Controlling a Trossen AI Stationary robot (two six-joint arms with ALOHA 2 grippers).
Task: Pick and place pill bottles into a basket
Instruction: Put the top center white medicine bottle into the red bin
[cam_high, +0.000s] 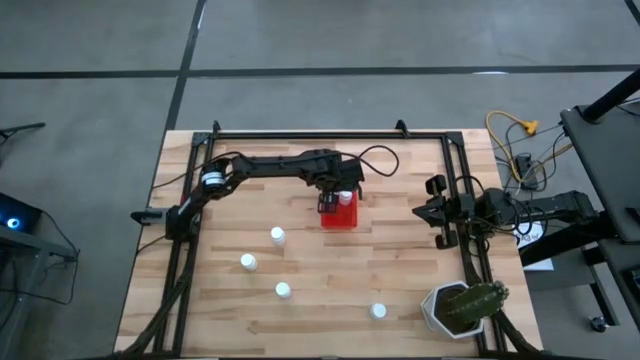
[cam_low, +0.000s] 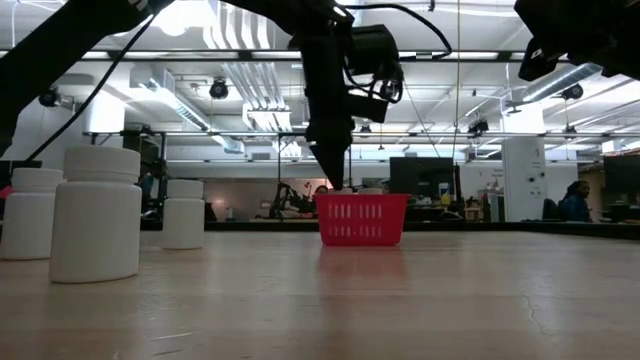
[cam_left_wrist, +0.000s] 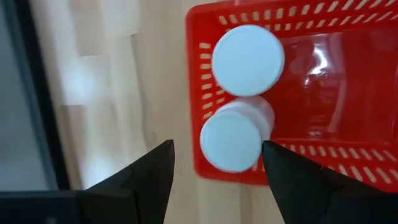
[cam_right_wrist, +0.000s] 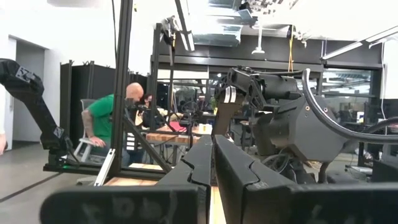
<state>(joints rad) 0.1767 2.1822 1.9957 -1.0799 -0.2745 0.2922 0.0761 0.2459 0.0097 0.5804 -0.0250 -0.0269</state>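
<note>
Hovering with fingers half open over the red basket (cam_high: 339, 214) at mid-bench, the left hand (cam_left_wrist: 214, 165) has one pill bottle (cam_left_wrist: 233, 140) perched against the rim, so it could tip out; right hand (cam_right_wrist: 211, 163) waits pressed together far right.

In the high view the left gripper (cam_high: 333, 199) hangs over the red basket (cam_high: 340, 217) and covers part of its far corner, so only one white cap shows there; the bottle (cam_left_wrist: 233, 140) below the fingers is too small to make out. In the left wrist view the basket's far side runs off the picture's edge, and its clear floor glares. In the low view the basket's wall hides whatever stands inside it; perhaps a cap peeks above the rim. The nearest pill bottles (cam_low: 97, 213) there are blurred.
</note>
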